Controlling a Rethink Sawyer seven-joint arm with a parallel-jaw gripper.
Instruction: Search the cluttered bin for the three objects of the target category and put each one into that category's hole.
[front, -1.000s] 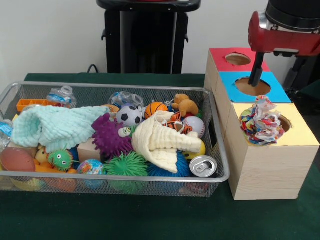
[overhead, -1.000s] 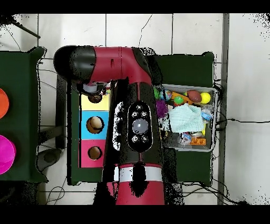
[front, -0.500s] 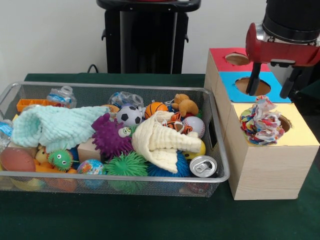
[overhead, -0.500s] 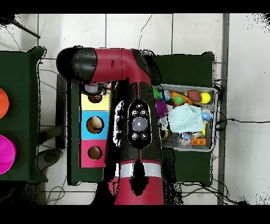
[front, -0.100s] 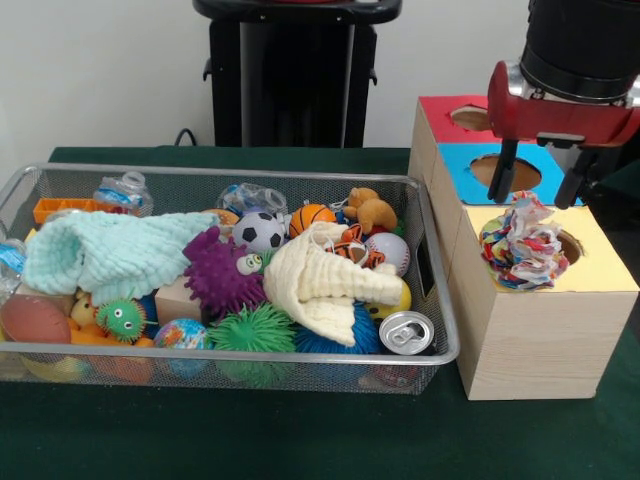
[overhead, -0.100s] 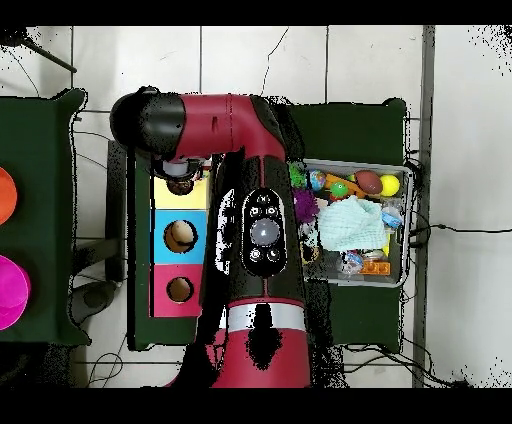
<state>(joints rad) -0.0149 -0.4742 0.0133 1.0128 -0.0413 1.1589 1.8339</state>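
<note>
rag bundle sits beside the yellow hole, jaws spread above it

a multicoloured rag bundle (front, -0.100s: 522, 243), knotted strips of red, blue, white and yellow cloth, sits on the yellow top (front, -0.100s: 600, 272) of the wooden sorting box (front, -0.100s: 540, 340), beside that section's hole and standing proud of it. the gripper (front, -0.100s: 539, 178) hangs just above the bundle with its two black fingers (front, -0.100s: 502, 176) spread wide and nothing between them; the bundle lies directly below the gap, apart from both tips. behind the fingers is the blue section's hole (front, -0.100s: 490, 172), and beyond that the red section's hole (front, -0.100s: 476, 118).

well off to the side of the jaws, just beside the box, stands the wire mesh bin (front, -0.100s: 437, 300), heaped with clutter. a cream cloth (front, -0.100s: 325, 283) and a pale green cloth (front, -0.100s: 110, 255) drape over the pile. around them lie a soccer ball (front, -0.100s: 260, 232), a small basketball (front, -0.100s: 311, 217), a baseball (front, -0.100s: 388, 253), a purple spiky toy (front, -0.100s: 220, 272), a green spiky ball (front, -0.100s: 252, 330), a drink can (front, -0.100s: 407, 332) in the corner nearest the box, and a brown plush (front, -0.100s: 370, 210).

in the overhead view the red arm (overhead, -0.100s: 240, 130) hides the bundle and the jaws.
</note>
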